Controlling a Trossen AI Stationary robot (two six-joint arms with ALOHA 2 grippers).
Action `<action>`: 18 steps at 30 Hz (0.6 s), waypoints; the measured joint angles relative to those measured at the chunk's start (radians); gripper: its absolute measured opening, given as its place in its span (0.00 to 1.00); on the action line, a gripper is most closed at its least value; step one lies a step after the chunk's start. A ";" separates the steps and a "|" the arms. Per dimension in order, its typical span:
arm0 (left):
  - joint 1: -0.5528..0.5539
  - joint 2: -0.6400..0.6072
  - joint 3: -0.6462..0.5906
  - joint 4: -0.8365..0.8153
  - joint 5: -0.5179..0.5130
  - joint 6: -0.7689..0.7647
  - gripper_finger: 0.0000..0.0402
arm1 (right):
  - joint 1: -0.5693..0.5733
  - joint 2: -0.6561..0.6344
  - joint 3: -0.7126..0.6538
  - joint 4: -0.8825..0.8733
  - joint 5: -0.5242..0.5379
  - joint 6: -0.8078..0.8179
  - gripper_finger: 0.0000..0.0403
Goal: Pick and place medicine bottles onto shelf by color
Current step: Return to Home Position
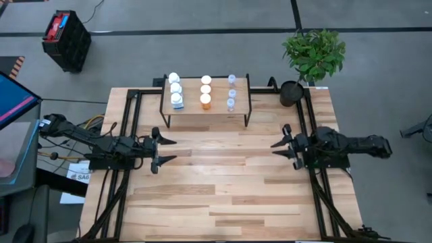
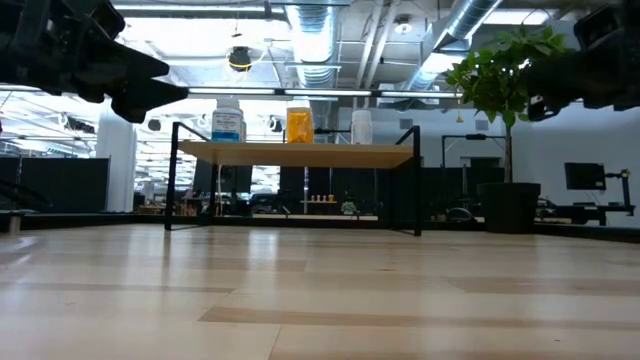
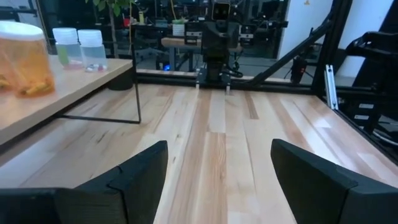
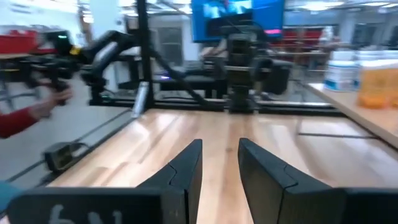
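White tag (image 1: 77, 177) beside table (image 1: 223, 202): possibly "SA6"; white bottle (image 2: 228, 122) label illegible.

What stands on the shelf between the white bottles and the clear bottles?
The three orange bottles, in a row of their own; the high view shows it.

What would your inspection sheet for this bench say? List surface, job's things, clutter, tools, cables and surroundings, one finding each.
Surface: light wood-plank tabletop, no spills seen.
Job's things: low wood-topped black-legged shelf holds three rows: white-capped white bottles, white-capped orange bottles, small clear bluish bottles.
Clutter: nothing seen.
Grippers: left tool open, empty; right tool partly shut, empty; both apart from the shelf.
Cables: thin cables by the left arm's base.
Surroundings: green potted plant, black-and-red crate, a person's red sleeve.
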 joint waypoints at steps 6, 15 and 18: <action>0.000 0.000 0.001 -0.027 -0.001 0.000 0.68 | -0.034 0.008 0.000 -0.006 0.006 0.030 0.31; 0.000 0.000 0.001 -0.074 -0.018 -0.037 0.68 | -0.037 0.011 -0.001 -0.008 0.005 0.057 0.31; 0.000 0.000 0.001 -0.117 -0.018 -0.036 0.68 | -0.037 0.011 -0.001 -0.008 0.005 0.057 0.31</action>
